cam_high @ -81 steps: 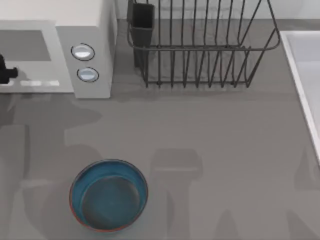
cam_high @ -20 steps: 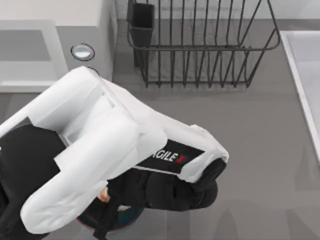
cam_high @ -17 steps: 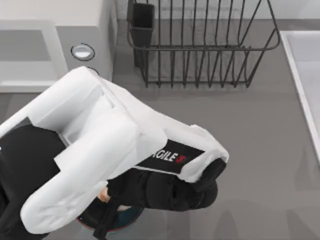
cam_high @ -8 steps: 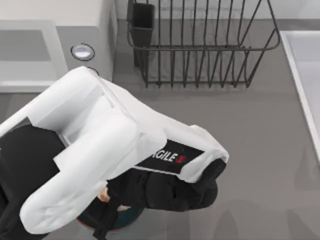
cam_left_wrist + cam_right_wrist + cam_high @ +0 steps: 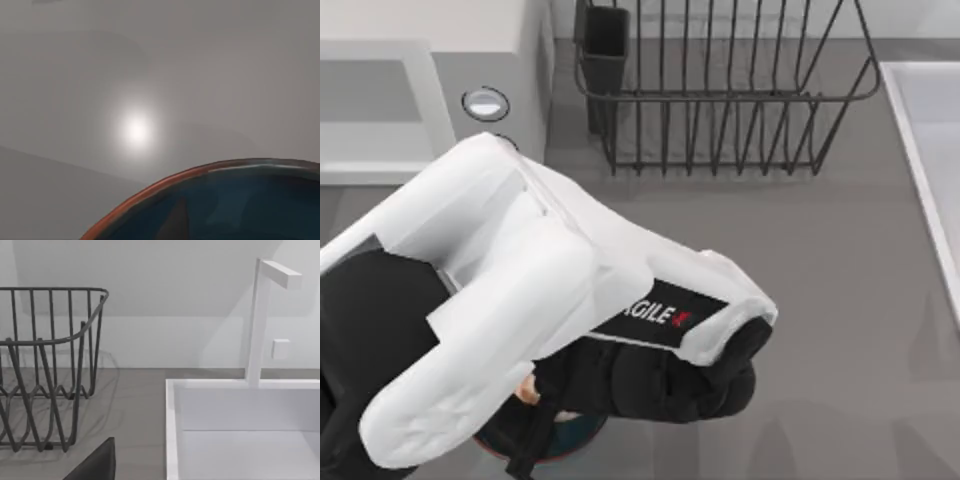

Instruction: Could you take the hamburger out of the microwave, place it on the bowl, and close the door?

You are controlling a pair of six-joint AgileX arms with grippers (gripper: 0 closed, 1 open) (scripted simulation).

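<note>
The left arm [image 5: 520,300] is seen from above as a bulky body of smooth, rounded white shells joined over black segments. A black panel on its side is marked "AGILE" in white letters, followed by a small red mark. Its wrist end is formed of rounded black housings.

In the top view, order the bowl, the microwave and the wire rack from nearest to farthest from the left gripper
Left gripper sits at the bottom left.
1. Bowl, directly beneath it.
2. Microwave, top left corner.
3. Wire rack, top centre, farthest.
</note>
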